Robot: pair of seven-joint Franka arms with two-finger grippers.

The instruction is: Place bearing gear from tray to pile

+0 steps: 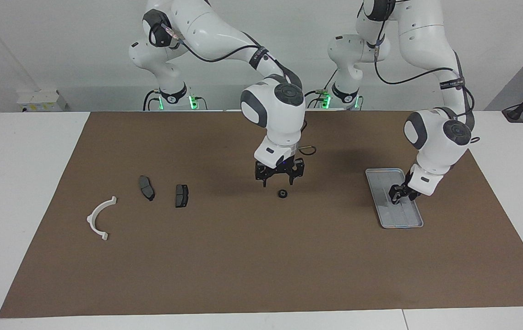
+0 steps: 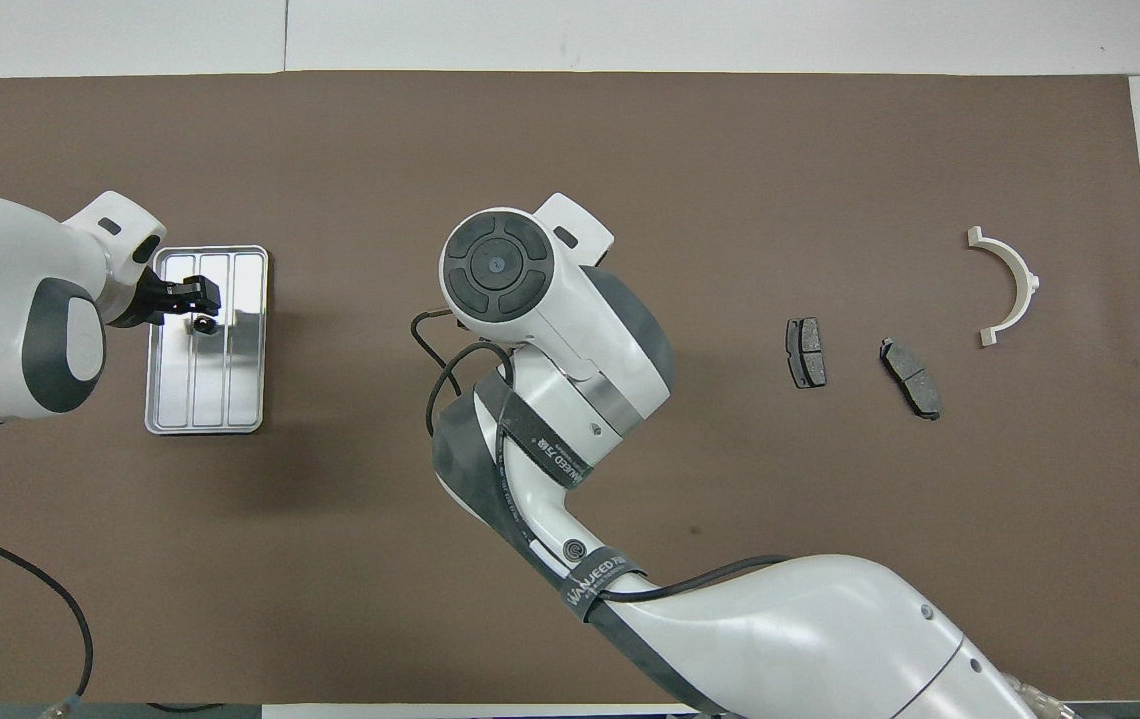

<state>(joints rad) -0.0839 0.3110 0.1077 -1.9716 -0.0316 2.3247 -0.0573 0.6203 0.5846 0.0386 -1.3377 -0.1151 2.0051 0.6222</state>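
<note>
Dark metal bearing gear (image 2: pixel 202 324) in the tray (image 1: pixel 409 223), under the part-open left gripper (image 1: pixel 401 193): small, rigid, likely slippery, best pinched across its rim. Right gripper (image 1: pixel 279 179) hangs spread and empty over a second black part (image 1: pixel 282 194).

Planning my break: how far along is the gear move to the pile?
Done: no gear lies by the white bracket and two brake pads.
In hand: the left gripper is down in the tray at a small gear. The open right gripper hovers over a black gear mid-mat.
Left: both gears must join them.
</note>
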